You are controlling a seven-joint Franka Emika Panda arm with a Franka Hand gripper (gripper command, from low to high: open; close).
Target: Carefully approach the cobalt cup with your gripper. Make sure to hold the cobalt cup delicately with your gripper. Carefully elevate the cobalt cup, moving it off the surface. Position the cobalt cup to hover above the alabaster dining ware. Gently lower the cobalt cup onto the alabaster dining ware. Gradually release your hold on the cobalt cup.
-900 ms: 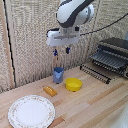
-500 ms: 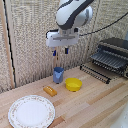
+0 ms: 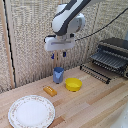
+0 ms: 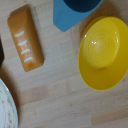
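Note:
The cobalt cup (image 3: 59, 75) is a small blue tumbler standing upright on the wooden table near the back wall; in the wrist view only part of the cup (image 4: 70, 14) shows at the picture's edge. My gripper (image 3: 58, 54) hangs above the cup, apart from it, with its blue-tipped fingers pointing down and nothing held between them; the fingers are wide open. The alabaster dining ware (image 3: 31, 111) is a large white plate with a patterned rim, lying at the front on the exterior view's left; a sliver of its rim (image 4: 6, 107) shows in the wrist view.
A yellow bowl (image 3: 73, 84) (image 4: 104, 52) stands just beside the cup on the exterior view's right. An orange bar-shaped item (image 3: 49, 90) (image 4: 26, 37) lies between cup and plate. A black toaster oven (image 3: 111, 55) with its rack out sits at the back right.

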